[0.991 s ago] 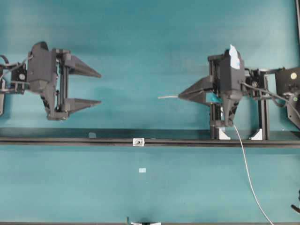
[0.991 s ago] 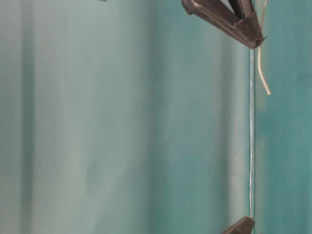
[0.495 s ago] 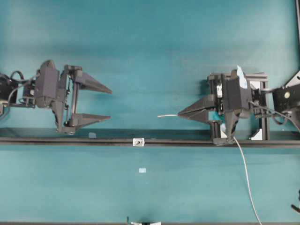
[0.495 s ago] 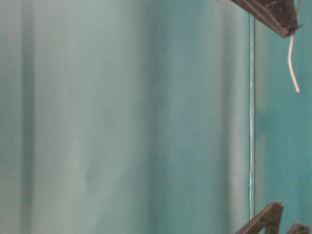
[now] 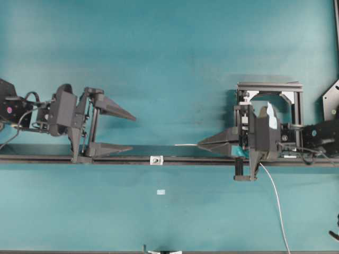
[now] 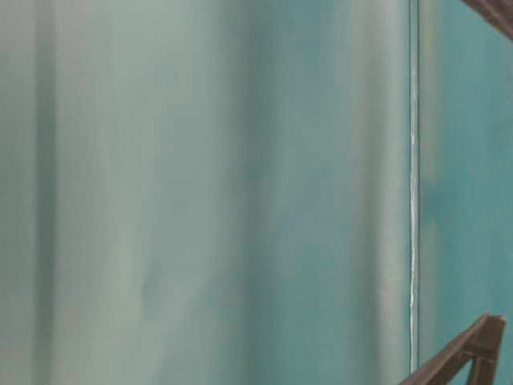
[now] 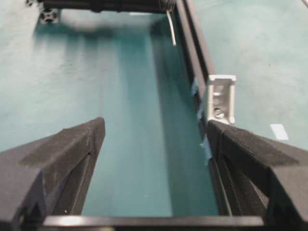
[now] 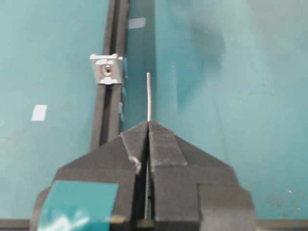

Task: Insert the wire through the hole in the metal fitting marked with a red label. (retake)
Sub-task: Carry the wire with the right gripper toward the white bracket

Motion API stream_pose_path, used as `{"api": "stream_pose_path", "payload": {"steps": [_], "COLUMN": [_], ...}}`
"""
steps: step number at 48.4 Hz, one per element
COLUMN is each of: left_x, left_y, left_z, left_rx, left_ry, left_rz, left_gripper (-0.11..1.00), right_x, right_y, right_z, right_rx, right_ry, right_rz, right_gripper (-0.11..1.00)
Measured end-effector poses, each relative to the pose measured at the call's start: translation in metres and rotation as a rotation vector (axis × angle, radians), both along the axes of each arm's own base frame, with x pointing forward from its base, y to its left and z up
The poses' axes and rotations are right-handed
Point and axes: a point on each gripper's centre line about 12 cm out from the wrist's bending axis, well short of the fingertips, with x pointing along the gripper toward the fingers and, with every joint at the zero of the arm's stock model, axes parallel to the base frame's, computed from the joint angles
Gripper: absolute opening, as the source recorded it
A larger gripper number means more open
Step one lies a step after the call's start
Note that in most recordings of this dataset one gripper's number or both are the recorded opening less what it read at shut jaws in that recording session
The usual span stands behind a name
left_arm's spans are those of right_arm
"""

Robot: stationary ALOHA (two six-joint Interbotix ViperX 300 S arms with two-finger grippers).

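Thin, stiff-looking wire [image 8: 148, 96] pinched in right gripper [image 8: 148, 126], jaws pressed together, short tip sticking out just beside the rail [image 5: 212, 160], a bit short of the metal fitting [image 5: 155, 160]. Probably springy, so best gripped close to the tip. Left gripper [image 5: 130, 133] spread wide, empty. No readable writing anywhere.

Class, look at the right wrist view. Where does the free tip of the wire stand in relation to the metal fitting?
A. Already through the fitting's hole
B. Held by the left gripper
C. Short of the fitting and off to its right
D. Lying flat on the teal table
C: the wire juts from the shut right gripper, its tip apart from the metal fitting.
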Motion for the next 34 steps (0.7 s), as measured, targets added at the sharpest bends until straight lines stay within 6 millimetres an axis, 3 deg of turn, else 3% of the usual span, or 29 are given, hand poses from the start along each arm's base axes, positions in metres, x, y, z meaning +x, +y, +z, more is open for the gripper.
{"api": "stream_pose_path", "payload": {"steps": [12,21,34], "left_x": [0.008,0.019,0.029], "left_y": [-0.017,-0.025,-0.036], "left_z": [-0.003,-0.017,-0.021], "left_rx": [-0.051,-0.102,-0.104], "left_ry": [-0.055,-0.026,-0.035], "left_rz": [-0.039,-0.046,-0.07], "left_gripper": [0.4,0.4,0.4], "right_x": [0.0,0.002,0.007], "right_y": [0.021,0.027,0.032], "right_z": [-0.006,-0.015,-0.025], "right_rx": [-0.021,-0.026,-0.042], "right_ry": [-0.038,-0.039,-0.04], "right_rz": [0.013,-0.011,-0.014], "right_gripper": [0.01,0.01,0.01]}}
